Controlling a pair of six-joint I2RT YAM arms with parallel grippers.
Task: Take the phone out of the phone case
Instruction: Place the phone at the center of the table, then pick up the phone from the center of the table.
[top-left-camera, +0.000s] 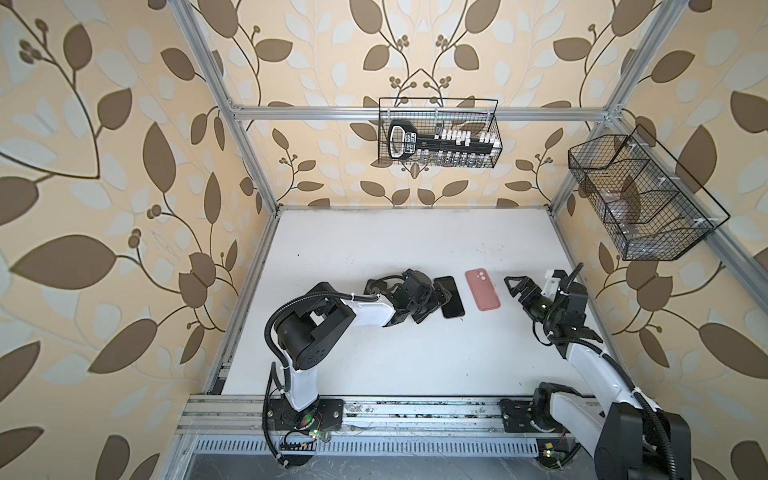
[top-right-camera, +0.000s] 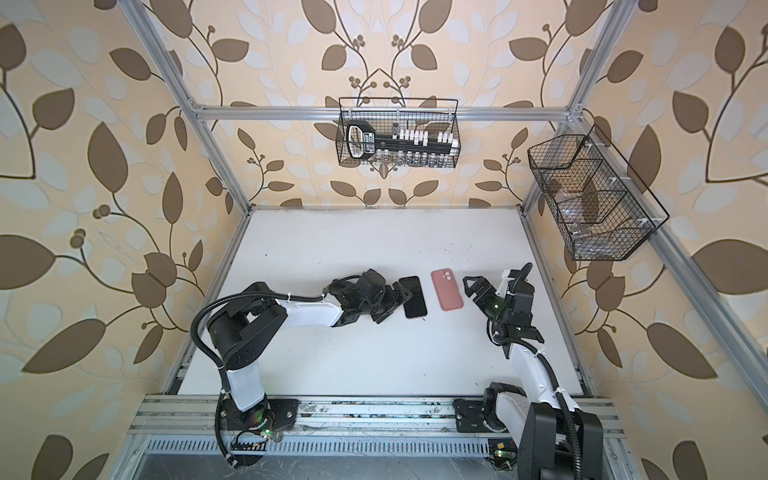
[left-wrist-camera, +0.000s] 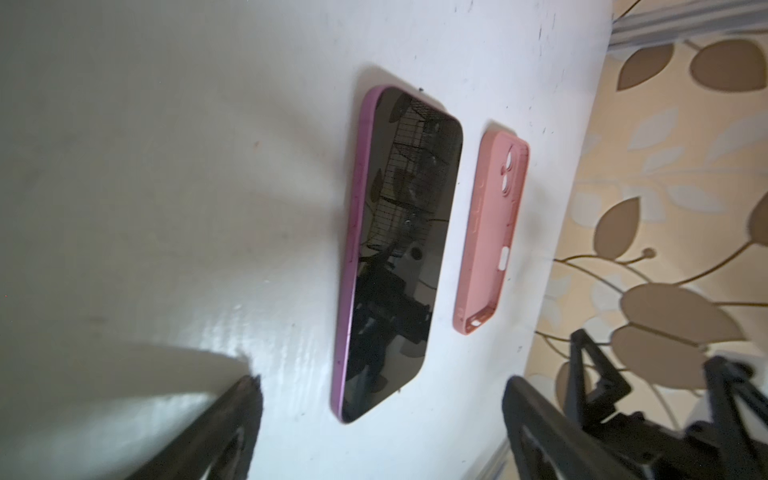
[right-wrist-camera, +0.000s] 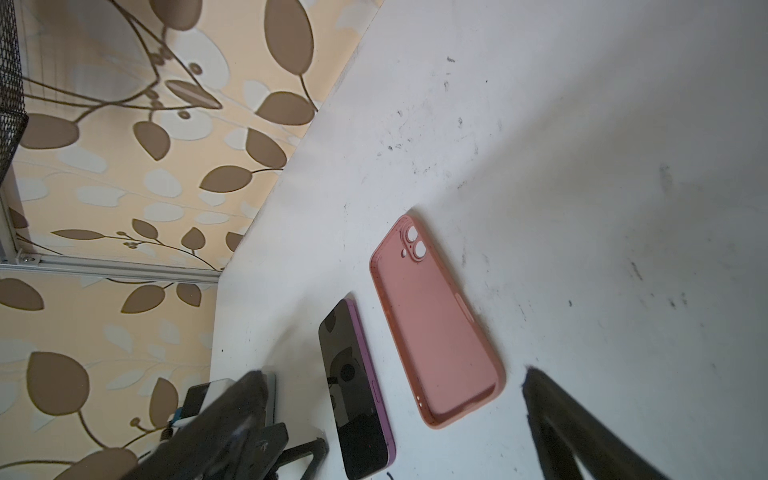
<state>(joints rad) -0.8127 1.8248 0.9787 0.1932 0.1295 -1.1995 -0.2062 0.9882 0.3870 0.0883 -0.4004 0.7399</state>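
Observation:
The phone lies flat on the white table, dark screen up, its purple edge showing. The pink phone case lies empty beside it, apart from it, hollow side up. My left gripper stands open at the phone's left side, with the phone's near end in front of the jaws and untouched. My right gripper is open just right of the case, holding nothing.
A wire basket with a black tool and white pieces hangs on the back rail. A second wire basket hangs on the right frame. Aluminium rails run along the table's front, where both arm bases stand.

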